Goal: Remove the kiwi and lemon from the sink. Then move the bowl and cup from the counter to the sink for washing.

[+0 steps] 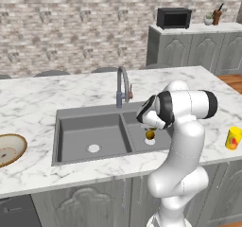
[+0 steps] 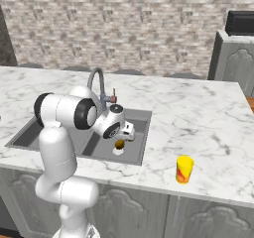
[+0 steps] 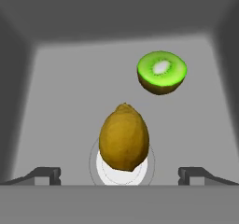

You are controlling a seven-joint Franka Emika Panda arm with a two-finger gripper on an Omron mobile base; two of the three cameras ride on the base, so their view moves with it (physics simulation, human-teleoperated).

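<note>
A white marble surface (image 1: 42, 100) with grey veins carries the dark sink (image 1: 90, 136) before a brick wall (image 1: 71, 27). The gripper (image 3: 119, 174) hangs wide open above the lemon (image 3: 124, 137) on the right basin's drain; the halved kiwi (image 3: 161, 72) lies near it. The bowl (image 1: 9, 149) sits far left, the yellow cup (image 2: 184, 169) right. No readable writing.

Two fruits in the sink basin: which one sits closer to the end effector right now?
The lemon, the golden-brown whole fruit over the pale drain, between the open end effector fingertips. The kiwi, cut with its green face showing, lies farther up and off to the side.
</note>
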